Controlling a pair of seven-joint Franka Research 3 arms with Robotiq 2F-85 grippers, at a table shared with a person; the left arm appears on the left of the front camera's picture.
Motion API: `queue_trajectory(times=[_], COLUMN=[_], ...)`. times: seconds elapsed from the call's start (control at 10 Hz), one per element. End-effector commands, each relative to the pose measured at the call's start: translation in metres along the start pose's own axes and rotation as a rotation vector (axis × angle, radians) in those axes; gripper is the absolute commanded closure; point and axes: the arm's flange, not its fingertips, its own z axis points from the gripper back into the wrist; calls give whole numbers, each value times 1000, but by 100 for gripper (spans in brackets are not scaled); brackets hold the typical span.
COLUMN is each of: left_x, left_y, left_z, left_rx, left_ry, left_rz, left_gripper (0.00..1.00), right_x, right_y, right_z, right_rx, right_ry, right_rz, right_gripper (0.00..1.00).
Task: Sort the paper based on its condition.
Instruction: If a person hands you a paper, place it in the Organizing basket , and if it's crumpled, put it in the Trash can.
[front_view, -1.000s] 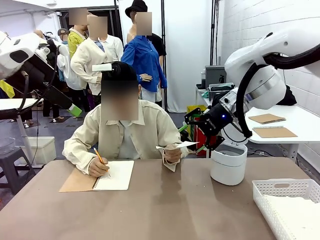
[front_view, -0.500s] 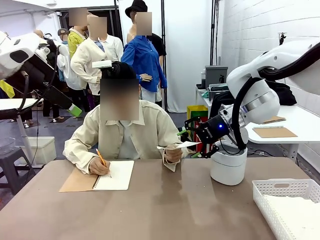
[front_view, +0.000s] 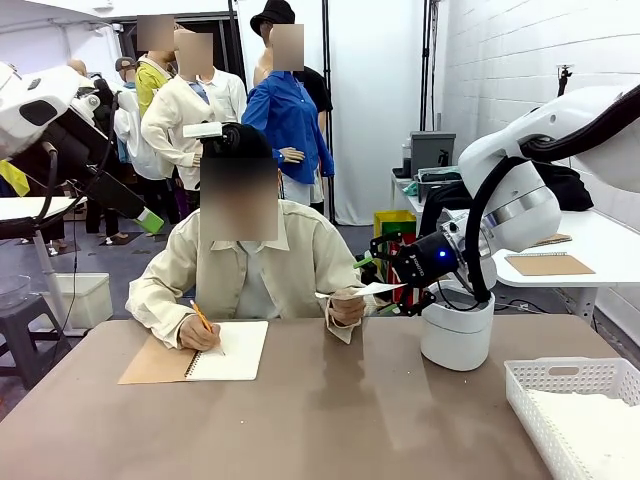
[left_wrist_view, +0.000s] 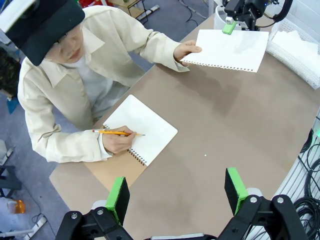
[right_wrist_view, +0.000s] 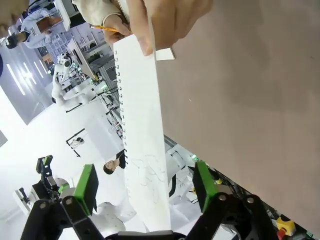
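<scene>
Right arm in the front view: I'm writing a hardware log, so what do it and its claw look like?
The right arm has a rounded white shell, a thick black cable looping outside it, and a black wrist section with a small blue light. Its claw is black, with two fingers carrying green pads.

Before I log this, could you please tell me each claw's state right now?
Left claw: open, empty.
Right claw: open, astride the sheet in the person's hand.
</scene>
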Motion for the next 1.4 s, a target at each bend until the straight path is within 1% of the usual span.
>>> queue_trajectory(times=[0.0,0.3,0.6,1.1,1.2,1.3], left_x=[-1,-1,-1,-1,-1,-1], left_y=[1,1,1,1,1,1], left_z=[0,0,0,0,0,0], left_rx=[-6,-6,-6,-6,-6,-6], left_ry=[-2,-2,-2,-2,-2,-2], left_rz=[5,5,5,5,5,5], left_gripper=[0,0,0,0,0,0], right_x=[-1,1,1,0,-2,-9], right_y=[0,0,-1,-2,-1,5], right_z=[1,-1,0,-1,-1,0], right_rx=[2,3,6,18,13,35], right_ry=[5,9,11,60,53,31], right_rz=[3,-1,2,-1,7,39], right_gripper=[40,100,100,100,100,100])
